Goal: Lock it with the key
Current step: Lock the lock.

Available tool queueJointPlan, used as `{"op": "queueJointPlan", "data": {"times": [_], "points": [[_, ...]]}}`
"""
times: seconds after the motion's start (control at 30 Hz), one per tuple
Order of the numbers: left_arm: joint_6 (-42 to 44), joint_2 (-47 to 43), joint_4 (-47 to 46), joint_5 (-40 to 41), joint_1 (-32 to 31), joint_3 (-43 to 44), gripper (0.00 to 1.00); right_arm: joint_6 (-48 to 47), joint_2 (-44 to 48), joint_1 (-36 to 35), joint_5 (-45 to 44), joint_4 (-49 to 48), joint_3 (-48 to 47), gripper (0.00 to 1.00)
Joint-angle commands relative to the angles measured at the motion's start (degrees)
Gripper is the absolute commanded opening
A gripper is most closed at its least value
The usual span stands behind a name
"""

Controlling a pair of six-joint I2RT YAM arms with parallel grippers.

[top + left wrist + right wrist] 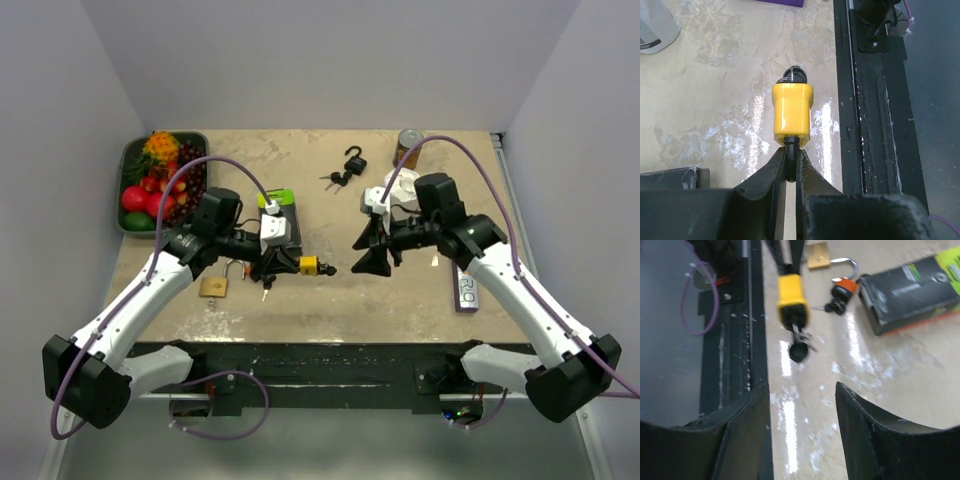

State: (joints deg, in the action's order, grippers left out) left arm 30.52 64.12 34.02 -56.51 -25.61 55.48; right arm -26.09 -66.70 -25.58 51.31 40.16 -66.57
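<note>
Setting: robotics lab bench, enclosed test cell. Plain white walls (330,60) box in a beige marbled table (400,300) on three sides. The left arm (140,300) and right arm (530,300) are mounted on a black frame (330,360) at the near edge, each trailing a purple cable (215,159). Staged props: fruit tray (130,150), can (409,142), black box (280,215), yellow padlock (308,265), black padlock (354,160), brass padlock (213,286).

I work at a table (340,300) with a beige, marbled top, mottled paler in patches. Plain whitish walls close it in on three sides: a back wall (330,60), a left wall (50,120) and a right wall (590,100). A black rail (330,360) runs along the near edge. Light from above leaves white glare streaks (757,107) on the tabletop. Beyond the rail lies grey floor (330,450).
</note>
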Motion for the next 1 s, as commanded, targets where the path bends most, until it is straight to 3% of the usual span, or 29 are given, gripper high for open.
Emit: {"op": "queueJointPlan", "data": {"times": [0.0,0.2,0.37,0.97], "points": [[-2.22,-0.13,-5.63,-3.69,-0.85,1.29,0.00,7.01,2.36,-5.00,-1.65,-12.19,2.66,0.59],[-4.24,-0.48,-7.12,-2.90,-3.04,1.47,0.00,9.29,-0.71,-9.92,-4.11,-16.68,1.97,0.59],[-5.65,-0.57,-8.09,-2.38,-3.92,1.56,0.00,9.13,-2.29,-12.38,-5.26,-17.49,1.27,0.46],[-8.02,-0.75,-10.03,-1.76,-3.84,1.21,0.00,2.09,-2.12,-13.61,-8.51,-10.99,2.76,0.45]]}}
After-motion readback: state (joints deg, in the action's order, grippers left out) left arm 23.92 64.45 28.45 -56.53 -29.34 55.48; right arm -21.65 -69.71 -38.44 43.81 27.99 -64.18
